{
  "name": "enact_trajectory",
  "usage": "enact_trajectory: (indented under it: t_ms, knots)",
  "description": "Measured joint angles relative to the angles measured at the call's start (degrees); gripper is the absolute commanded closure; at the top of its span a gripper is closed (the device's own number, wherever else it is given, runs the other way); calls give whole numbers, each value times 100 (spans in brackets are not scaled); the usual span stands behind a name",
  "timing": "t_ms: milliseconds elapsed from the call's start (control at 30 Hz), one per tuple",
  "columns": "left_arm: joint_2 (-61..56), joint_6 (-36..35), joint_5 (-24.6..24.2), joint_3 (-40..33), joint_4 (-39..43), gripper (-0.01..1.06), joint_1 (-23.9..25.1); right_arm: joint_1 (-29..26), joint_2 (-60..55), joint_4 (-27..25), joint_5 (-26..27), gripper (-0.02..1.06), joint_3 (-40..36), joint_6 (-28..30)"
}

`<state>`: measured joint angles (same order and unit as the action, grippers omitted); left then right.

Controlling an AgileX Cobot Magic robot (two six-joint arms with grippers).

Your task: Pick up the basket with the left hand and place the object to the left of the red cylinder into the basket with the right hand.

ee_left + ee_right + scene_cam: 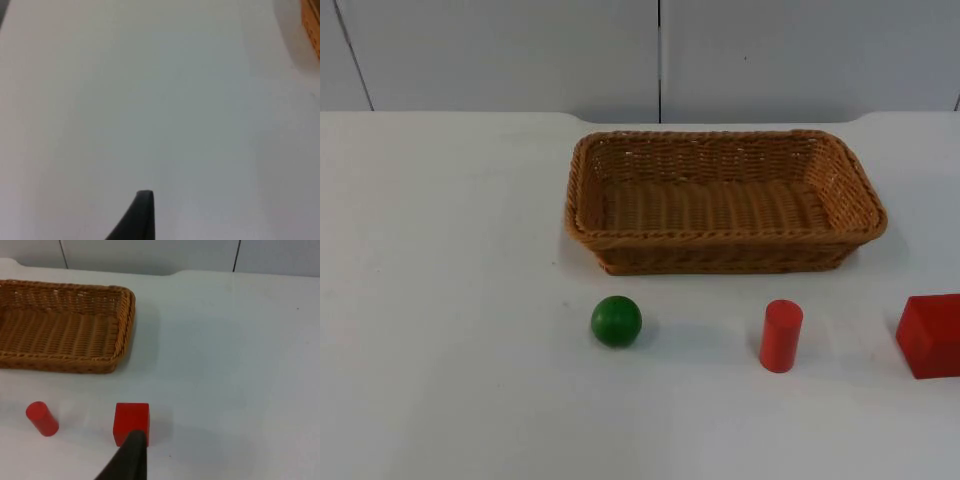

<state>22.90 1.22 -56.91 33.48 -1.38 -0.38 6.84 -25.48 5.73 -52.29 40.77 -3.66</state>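
The basket (725, 200) sits on the desk (450, 300), with ball (616, 321), cylinder (781, 336) and cube (931, 335) in a row before it. Both grippers hang over the desk, the right one near the cube; I cannot tell if either is open or closed.

basket (725, 200): a rectangular woven wicker tray, tan-brown, is sitting flat and upright on the table toward the far side, its long side running across; nothing is lying inside it.
green ball (616, 321): a small glossy sphere is resting on the table in front of the basket's left end, apart from it, and well to the left of the red cylinder.
red cylinder (781, 336): a short plain red post is standing upright on the table in front of the basket's right half, apart from it.
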Motion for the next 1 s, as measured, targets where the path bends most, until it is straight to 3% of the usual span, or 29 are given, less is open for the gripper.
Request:
enact_trajectory:
  t_ms: [200,500,1000]
  knots:
    - [1029,0,451,279,-271,0,0,0,-1029,0,415,0,71,0]
    - [1971,0,900,328,-569,0,0,0,-2002,0,531,0,71,0]
    - [2584,0,1398,382,-674,0,0,0,-2253,0,785,0,-340,-42]
